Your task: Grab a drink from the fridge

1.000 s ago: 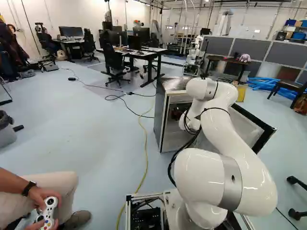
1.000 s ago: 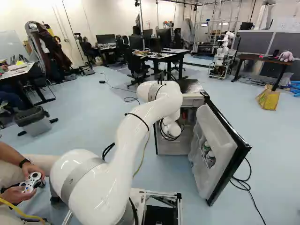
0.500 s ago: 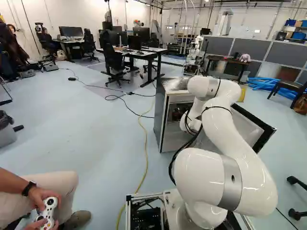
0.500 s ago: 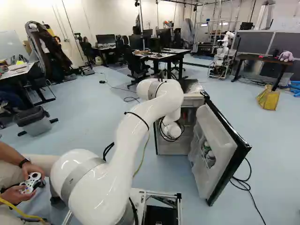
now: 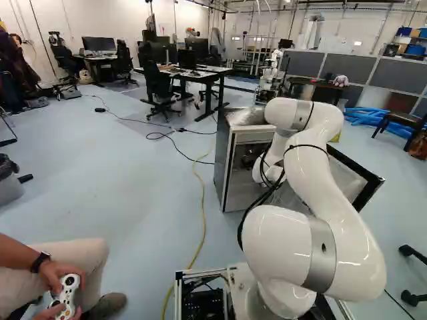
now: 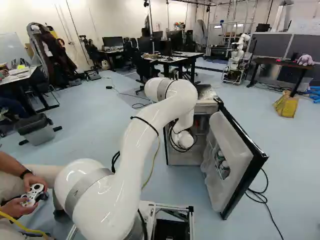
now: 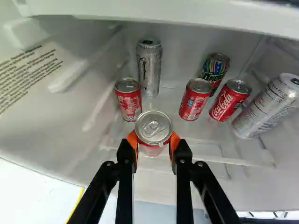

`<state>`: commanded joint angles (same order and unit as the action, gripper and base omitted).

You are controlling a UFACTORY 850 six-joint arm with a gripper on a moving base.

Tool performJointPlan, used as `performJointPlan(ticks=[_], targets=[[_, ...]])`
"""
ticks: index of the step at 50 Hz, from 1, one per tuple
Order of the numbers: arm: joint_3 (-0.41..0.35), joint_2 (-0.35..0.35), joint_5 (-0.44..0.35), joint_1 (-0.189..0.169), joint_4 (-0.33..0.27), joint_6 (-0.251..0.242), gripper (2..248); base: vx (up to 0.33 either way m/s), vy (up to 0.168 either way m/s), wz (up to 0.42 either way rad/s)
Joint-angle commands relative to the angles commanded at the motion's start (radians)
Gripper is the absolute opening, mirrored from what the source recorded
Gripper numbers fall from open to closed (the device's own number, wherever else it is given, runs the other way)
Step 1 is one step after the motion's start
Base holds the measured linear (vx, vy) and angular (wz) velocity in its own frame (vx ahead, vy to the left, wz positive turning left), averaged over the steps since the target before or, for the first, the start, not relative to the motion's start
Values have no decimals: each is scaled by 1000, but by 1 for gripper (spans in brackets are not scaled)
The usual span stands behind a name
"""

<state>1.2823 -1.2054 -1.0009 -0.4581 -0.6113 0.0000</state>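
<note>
Right of middle in the left base view the arm (image 5: 319,180) rises from the foot towards the fridge (image 5: 224,160), inside which the gripper (image 7: 154,140) holds a drink can (image 7: 153,127) between both pads, with three red cans (image 7: 194,100), two silver cans (image 7: 149,67) and a green can (image 7: 216,67) beyond.

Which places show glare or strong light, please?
Left base view: highlights on the white arm, sheen on the fridge top. Right base view: similar highlights on the arm. Wrist view: glints on top of the can in the gripper; the floor outside looks nearly washed out.
</note>
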Motion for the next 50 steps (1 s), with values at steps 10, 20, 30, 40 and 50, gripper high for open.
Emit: performJointPlan(ticks=[10, 20, 30, 40, 50], targets=[[-64, 53, 0, -9, 0, 0, 88, 0, 0, 0], [-127, 107, 0, -18, 0, 0, 88, 0, 0, 0], [-189, 161, 0, -27, 0, 0, 88, 0, 0, 0], [-249, 214, 0, -37, 0, 0, 88, 0, 0, 0], [-307, 268, 0, -47, 0, 0, 88, 0, 0, 0]])
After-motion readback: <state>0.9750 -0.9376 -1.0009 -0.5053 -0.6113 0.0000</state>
